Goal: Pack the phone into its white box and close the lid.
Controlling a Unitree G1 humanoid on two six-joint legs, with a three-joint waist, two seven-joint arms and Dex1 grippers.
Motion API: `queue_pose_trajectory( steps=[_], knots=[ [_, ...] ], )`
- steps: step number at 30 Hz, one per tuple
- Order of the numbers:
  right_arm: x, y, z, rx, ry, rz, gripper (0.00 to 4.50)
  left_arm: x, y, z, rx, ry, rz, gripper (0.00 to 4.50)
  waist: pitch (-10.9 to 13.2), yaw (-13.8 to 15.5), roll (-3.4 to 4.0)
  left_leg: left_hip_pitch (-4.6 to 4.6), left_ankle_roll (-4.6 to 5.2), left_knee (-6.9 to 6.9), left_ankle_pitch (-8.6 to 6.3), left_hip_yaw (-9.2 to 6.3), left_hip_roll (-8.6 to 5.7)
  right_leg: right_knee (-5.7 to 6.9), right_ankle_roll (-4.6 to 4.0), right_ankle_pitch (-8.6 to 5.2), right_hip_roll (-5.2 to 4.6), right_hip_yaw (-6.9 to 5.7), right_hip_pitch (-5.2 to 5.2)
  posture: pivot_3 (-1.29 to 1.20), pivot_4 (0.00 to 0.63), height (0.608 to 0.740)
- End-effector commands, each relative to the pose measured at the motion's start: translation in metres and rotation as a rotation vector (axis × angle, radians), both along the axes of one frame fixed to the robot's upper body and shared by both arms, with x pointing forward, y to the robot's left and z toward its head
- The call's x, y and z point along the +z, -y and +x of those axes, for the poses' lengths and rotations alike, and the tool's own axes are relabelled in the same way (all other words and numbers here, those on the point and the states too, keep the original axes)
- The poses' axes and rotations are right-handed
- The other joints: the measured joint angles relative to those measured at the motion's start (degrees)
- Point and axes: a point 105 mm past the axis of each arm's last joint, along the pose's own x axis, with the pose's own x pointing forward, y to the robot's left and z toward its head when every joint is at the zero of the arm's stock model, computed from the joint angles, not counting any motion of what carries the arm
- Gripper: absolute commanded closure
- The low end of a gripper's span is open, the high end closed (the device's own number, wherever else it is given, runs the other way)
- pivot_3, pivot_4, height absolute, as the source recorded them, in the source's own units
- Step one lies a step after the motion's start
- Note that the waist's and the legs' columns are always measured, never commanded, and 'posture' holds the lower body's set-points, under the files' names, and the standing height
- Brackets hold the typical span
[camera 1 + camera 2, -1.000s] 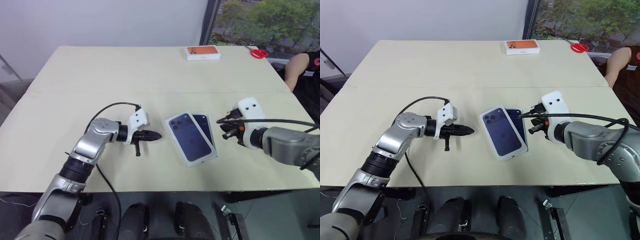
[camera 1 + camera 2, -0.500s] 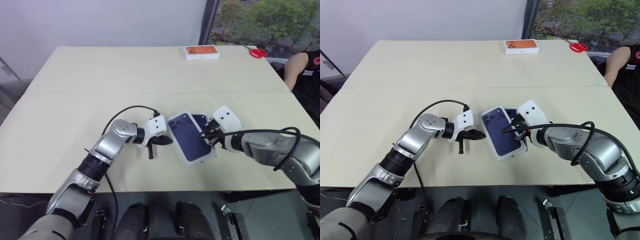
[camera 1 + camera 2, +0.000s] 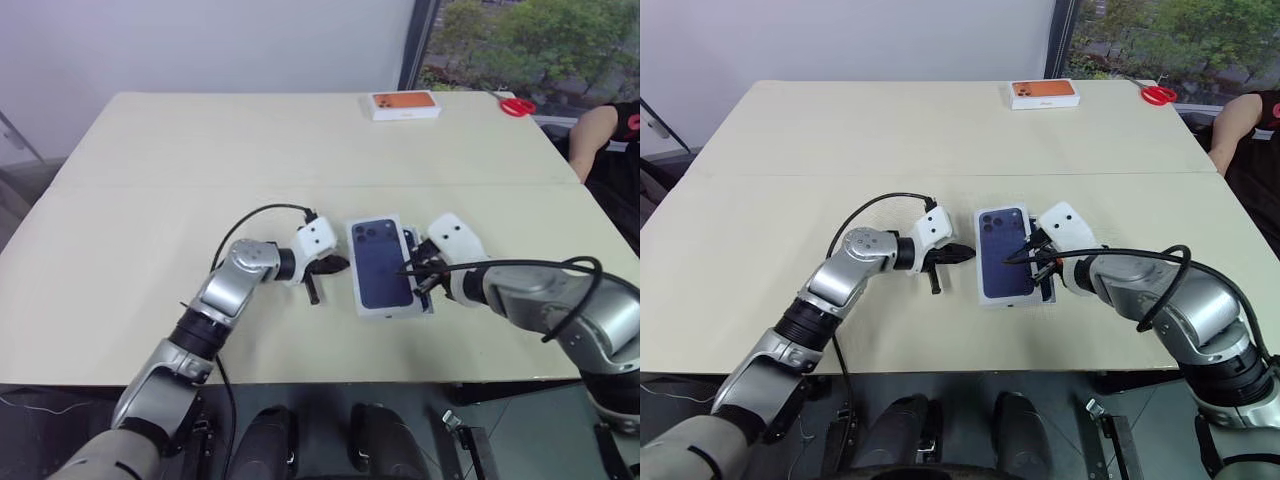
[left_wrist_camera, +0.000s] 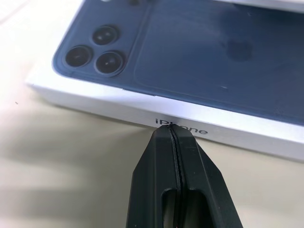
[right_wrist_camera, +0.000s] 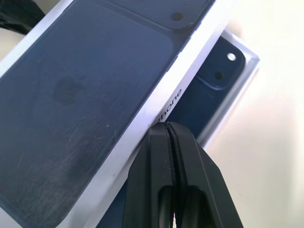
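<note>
- the table (image 3: 150,200) is evenly lit by soft daylight from the window (image 3: 520,40).
- only faint shadows are cast.
- close wrist views are slightly blurred, with mild glare.

The lid (image 3: 381,266) is matt white cardboard with a scuffed dark print; the phone (image 5: 209,90) looks glossy.

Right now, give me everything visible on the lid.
The lid is a white rectangular cardboard cover, its top face printed with a dark blue phone and three camera lenses, grey lettering on its long sides. It lies flat, print up, skewed over the white box, leaving the phone showing along its right side. The shut left hand touches one long side; the shut right hand is at the other.
</note>
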Motion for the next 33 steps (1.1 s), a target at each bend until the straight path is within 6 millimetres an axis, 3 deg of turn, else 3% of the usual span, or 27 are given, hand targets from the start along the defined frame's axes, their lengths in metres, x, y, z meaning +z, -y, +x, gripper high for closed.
queue_pose_trajectory(
  steps=[1, 22, 33],
  knots=[
    [0.013, -0.007, -0.003, 0.033, 0.052, 0.025, 4.43, 0.019, 0.013, -0.002, -0.047, 0.049, -0.063, 4.5, 0.0, 0.0, 0.0, 0.0, 0.0, 0.0, 0.0, 0.0, 0.0, 0.0, 0.0, 0.0, 0.0, 0.0, 0.0, 0.0, 0.15, 0.74],
    [0.01, 0.007, -0.004, -0.044, 0.042, 0.023, 4.43, 0.028, 0.039, -0.003, -0.082, 0.073, -0.108, 4.5, 0.0, 0.0, 0.0, 0.0, 0.0, 0.0, 0.0, 0.0, -0.04, 0.03, 0.0, 0.0, 0.01, -0.01, 0.0, 0.0, 0.15, 0.74],
    [0.006, 0.009, -0.004, -0.064, 0.033, 0.024, 4.43, 0.027, 0.043, -0.004, -0.09, 0.072, -0.105, 4.5, 0.0, 0.0, 0.0, 0.01, 0.0, 0.0, 0.0, 0.0, -0.04, 0.04, 0.0, 0.0, 0.02, -0.01, 0.0, 0.0, 0.15, 0.74]
  ],
)
